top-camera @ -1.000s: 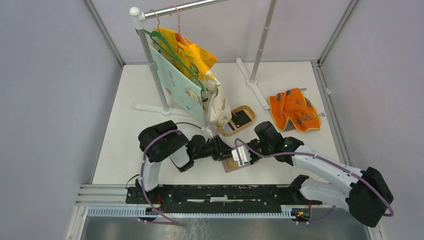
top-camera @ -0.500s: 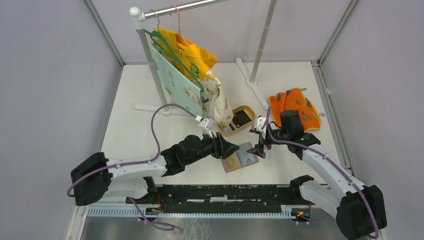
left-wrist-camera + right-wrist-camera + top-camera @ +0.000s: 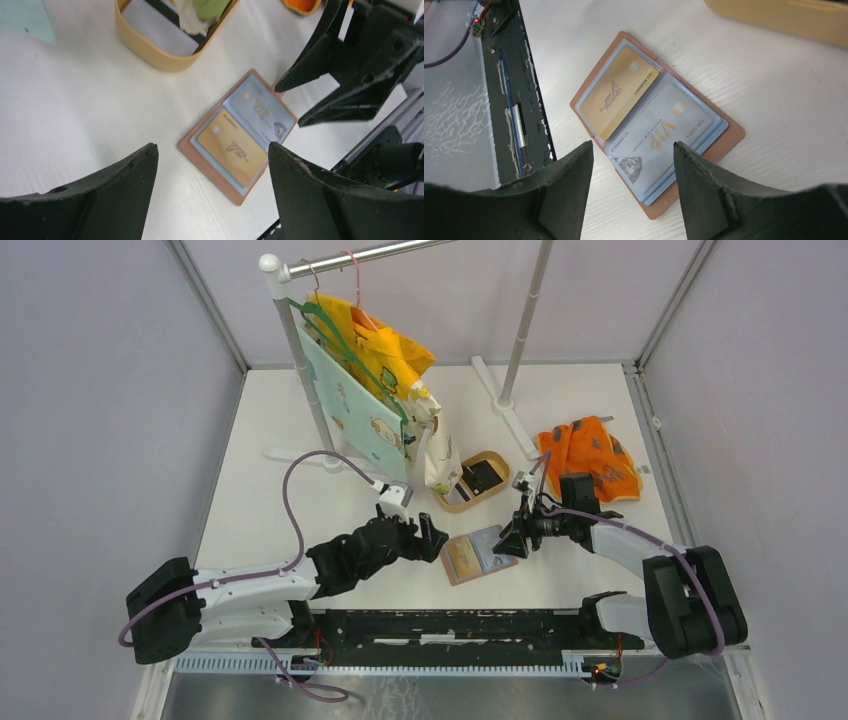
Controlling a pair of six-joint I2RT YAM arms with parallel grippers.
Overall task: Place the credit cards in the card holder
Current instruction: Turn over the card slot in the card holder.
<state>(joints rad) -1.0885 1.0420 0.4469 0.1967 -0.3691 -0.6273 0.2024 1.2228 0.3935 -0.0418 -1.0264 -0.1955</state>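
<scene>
The card holder lies open and flat on the white table, reddish-brown with grey-blue pockets. A gold card sits in its left pocket and a grey VIP card in its right pocket. My left gripper hovers just left of the holder, jaws wide open and empty; in its wrist view the holder's rim shows between the fingers. My right gripper is low at the holder's right edge, open and empty, looking down on the holder's edge. More credit cards lie in the tan dish, among them a dark card.
A clothes rack with hanging cloths stands behind the left arm, its second post and foot further right. An orange patterned cloth lies at the back right. The black mounting rail runs along the near edge.
A second ago both grippers crowded over the holder. The right then swung away and has come back low and empty. The left backed off leftwards and opened wide.
</scene>
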